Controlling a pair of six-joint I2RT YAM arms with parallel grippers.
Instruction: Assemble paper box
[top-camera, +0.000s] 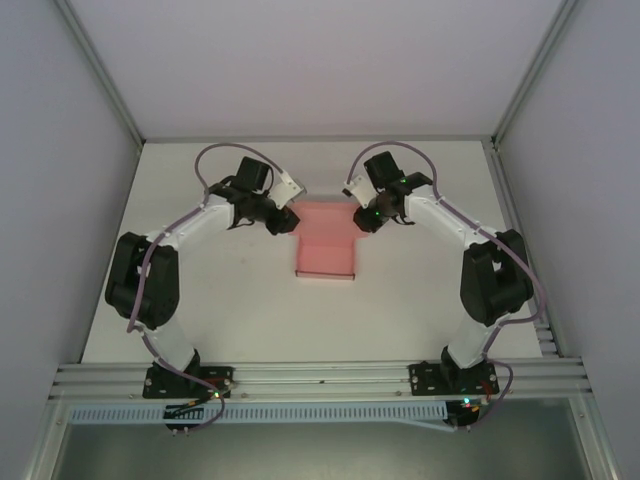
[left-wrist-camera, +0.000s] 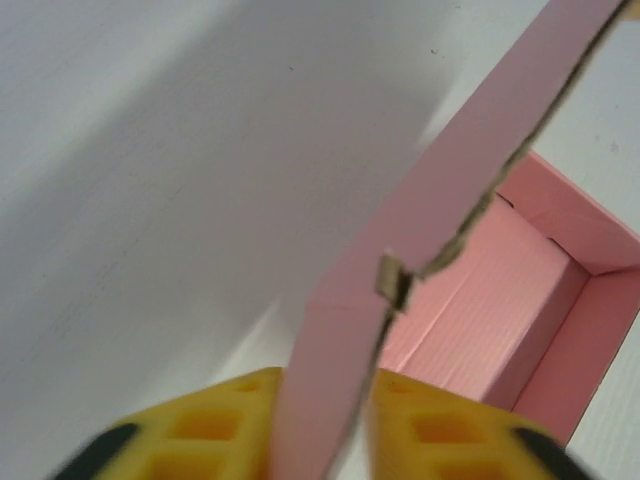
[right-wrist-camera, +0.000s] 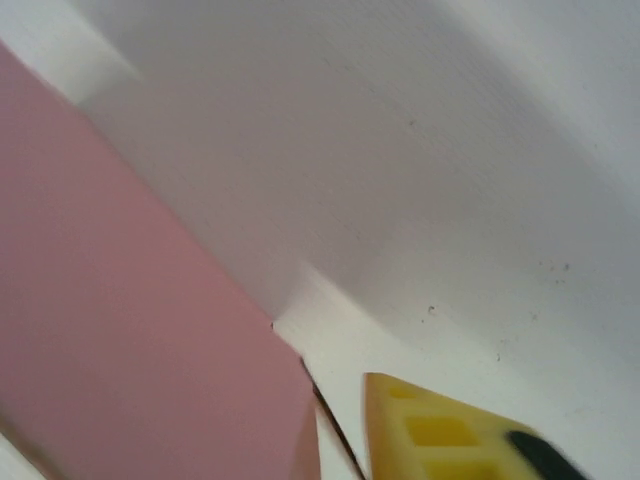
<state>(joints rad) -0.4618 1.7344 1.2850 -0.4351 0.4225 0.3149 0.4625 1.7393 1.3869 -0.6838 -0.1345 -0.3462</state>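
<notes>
Arm bases (top-camera: 190, 380) are sitting at the near edge of the worktop (top-camera: 220, 310) in the top view. Paper box (top-camera: 325, 245) is lying mid-worktop, toward the far edge. It's pink and mostly spread out, with a low wall showing along its near end. Left gripper (top-camera: 283, 222) and right gripper (top-camera: 363, 220) are meeting its 2 far corners, 1 per side.

Left wrist view: 2 yellow fingers (left-wrist-camera: 215, 425) are pinching a raised side flap (left-wrist-camera: 450, 180) between them, so the left pincer is clamped on the box. Beyond the flap, the inside is already forming a tray with upright walls.

Right wrist view: 1 yellow finger (right-wrist-camera: 440, 430) is showing just beside a pink panel (right-wrist-camera: 130, 330). The other finger is hidden, so I can't tell whether this pincer is gripping or standing apart.

Progress, my read: partway. Some walls are standing, but the side flaps are not yet folded in and locked.
</notes>
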